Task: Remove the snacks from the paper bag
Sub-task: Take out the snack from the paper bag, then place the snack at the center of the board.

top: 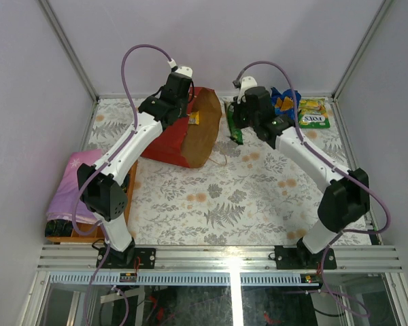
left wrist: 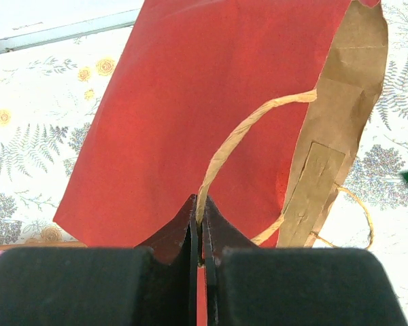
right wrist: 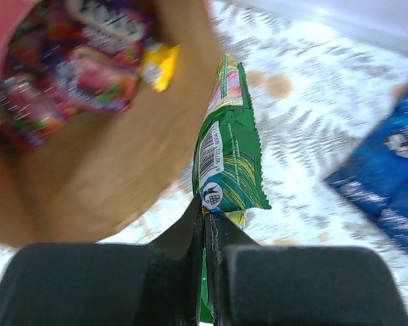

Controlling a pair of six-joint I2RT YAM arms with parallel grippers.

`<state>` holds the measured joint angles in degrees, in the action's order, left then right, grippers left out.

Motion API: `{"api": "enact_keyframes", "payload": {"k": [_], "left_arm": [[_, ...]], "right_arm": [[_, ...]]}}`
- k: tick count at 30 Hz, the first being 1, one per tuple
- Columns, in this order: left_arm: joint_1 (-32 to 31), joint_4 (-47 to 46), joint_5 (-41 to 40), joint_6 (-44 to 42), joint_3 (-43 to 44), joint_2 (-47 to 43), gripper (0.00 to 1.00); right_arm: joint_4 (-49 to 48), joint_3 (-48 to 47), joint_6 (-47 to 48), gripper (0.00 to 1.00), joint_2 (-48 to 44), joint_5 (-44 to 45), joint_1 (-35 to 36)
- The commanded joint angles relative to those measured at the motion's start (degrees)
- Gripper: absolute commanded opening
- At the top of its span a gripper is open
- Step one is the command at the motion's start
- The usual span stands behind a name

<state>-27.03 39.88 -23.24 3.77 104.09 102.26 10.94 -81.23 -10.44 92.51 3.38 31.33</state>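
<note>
Noted left arm [top: 132,144] stretched up and forward from its base, wrist angled down; left gripper [left wrist: 200,219] pinched closed on string handle [left wrist: 239,134]. Noted right arm [top: 306,153] reaching forward and inward, wrist tilted down; right gripper [right wrist: 205,216] clamped tight on edge of green packet [right wrist: 232,159].

A robotics lab cell. Around it, white panels [top: 211,41] sit in aluminium framing [top: 69,47]. The left arm [top: 132,144] and right arm [top: 306,153] bolt onto a slotted rail [top: 217,258].

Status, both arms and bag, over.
Left gripper shut on string handle. Right gripper shut on green packet, just outside paper bag. More snacks inside. Nothing in the way.
</note>
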Motion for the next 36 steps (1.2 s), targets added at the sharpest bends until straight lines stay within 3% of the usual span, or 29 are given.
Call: {"api": "enact_keyframes", "payload": {"k": [1,8,13,16,26,33,35,36], "left_arm": [[-0.3,-1.5,-0.6,-0.4,-0.1,-1.6,0.02],[-0.4,-1.4,-0.7,-0.4,0.0,-2.0,0.02],[-0.3,-1.4,-0.7,-0.5,0.0,-2.2,0.02],[-0.3,-1.3,-0.7,-0.5,0.0,-2.0,0.02],[-0.3,-0.9,-0.4,-0.5,0.4,-1.1,0.02],[-0.3,-0.6,-0.6,-0.5,0.7,-0.5,0.02],[-0.2,-0.6,-0.7,-0.5,0.7,-0.5,0.02],[-0.3,-0.6,-0.7,-0.6,0.7,-0.5,0.02]], "right_arm": [[0.8,-10.5,9.0,0.0,5.2,6.6,-5.2],[-1.7,-24.2,19.8,0.0,20.8,17.3,-8.1],[7.0,-46.4,26.8,0.0,38.0,24.4,-9.1],[9.5,-54.2,29.1,0.0,44.5,27.3,-8.8],[5.8,-50.2,33.4,0.0,49.0,36.4,-7.4],[10.0,-49.1,21.4,0.01,46.1,21.1,-7.5],[10.6,-49.0,18.6,0.15,44.7,14.6,-7.5],[10.8,-48.7,17.5,0.36,43.9,11.8,-7.6]]}}
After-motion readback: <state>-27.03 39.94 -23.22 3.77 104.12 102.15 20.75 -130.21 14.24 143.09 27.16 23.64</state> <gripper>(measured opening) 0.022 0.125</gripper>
